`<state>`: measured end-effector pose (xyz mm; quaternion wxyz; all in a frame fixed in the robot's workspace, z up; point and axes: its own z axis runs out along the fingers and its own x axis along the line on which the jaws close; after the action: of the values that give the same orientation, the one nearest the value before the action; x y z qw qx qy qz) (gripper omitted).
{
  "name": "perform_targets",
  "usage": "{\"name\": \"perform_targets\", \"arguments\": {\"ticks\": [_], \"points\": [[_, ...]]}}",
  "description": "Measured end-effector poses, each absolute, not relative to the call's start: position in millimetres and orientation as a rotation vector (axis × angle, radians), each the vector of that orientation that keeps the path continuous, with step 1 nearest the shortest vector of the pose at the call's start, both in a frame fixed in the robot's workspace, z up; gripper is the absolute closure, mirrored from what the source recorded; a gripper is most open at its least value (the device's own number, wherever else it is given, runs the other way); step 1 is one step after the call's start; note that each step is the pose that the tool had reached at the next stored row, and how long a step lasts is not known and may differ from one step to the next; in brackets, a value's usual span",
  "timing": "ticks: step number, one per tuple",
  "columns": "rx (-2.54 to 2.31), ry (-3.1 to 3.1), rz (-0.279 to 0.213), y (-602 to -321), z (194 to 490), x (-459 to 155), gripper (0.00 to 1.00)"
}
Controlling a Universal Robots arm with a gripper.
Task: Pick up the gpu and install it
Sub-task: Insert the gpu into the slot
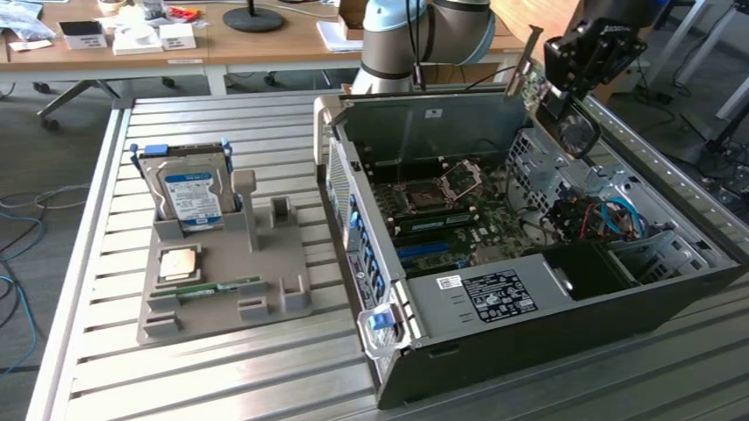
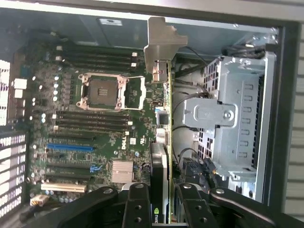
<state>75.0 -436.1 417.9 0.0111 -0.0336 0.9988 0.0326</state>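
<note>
My gripper (image 1: 559, 77) hangs over the far right of the open computer case (image 1: 550, 316), shut on the gpu (image 1: 524, 63). The card's silvery end bracket points up and away from the fingers. In the wrist view the gpu (image 2: 164, 142) shows edge-on, a thin greenish board with its metal bracket at the far end. It runs out from between the black fingers (image 2: 137, 206) of the gripper (image 2: 164, 211). Below the card lies the motherboard (image 2: 95, 142) with its expansion slots, and the card is held clear above it.
A grey holder (image 1: 223, 281) on the slatted metal table carries a blue-labelled hard drive (image 1: 193, 197), a processor (image 1: 179, 263) and a RAM stick (image 1: 223, 288). Inside the case sit a metal drive cage (image 2: 232, 114) and cables (image 1: 609, 215). Desks stand behind.
</note>
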Motion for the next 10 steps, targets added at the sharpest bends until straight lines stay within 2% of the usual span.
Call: {"name": "perform_targets", "arguments": {"ticks": [10], "points": [[-0.388, 3.099, 0.105, -436.1, 416.6, 74.9, 0.73]]}}
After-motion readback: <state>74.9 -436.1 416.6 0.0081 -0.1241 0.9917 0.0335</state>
